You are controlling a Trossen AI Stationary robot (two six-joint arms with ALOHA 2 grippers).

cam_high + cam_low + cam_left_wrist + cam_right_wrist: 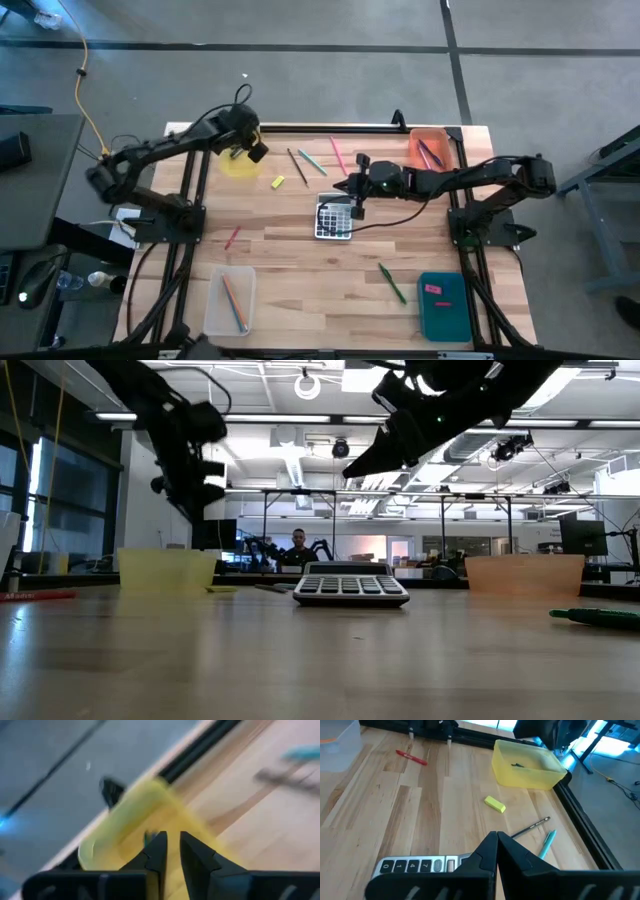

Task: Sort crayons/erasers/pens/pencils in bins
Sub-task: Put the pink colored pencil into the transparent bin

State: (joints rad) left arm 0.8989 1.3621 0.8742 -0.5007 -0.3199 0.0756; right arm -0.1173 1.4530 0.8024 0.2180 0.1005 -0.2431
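My left gripper [174, 845] hovers over the translucent yellow bin [240, 166] at the far left, its fingers a narrow gap apart with nothing between them. A small dark thing [518, 765] lies in that bin. My right gripper [497, 839] is shut and empty, raised above the far edge of the grey calculator [335, 218] at mid-table. A yellow eraser [278, 181] lies flat between bin and calculator. Several pens and pencils [312, 162] lie beyond the calculator. A red crayon [232, 237] and a green pen [392, 283] lie nearer the front.
The orange bin [430, 148] at the far right holds pens. The clear bin [230, 300] at the near left holds pencils. The dark teal bin [443, 306] at the near right holds a pink eraser. A black rail [330, 128] runs along the far edge.
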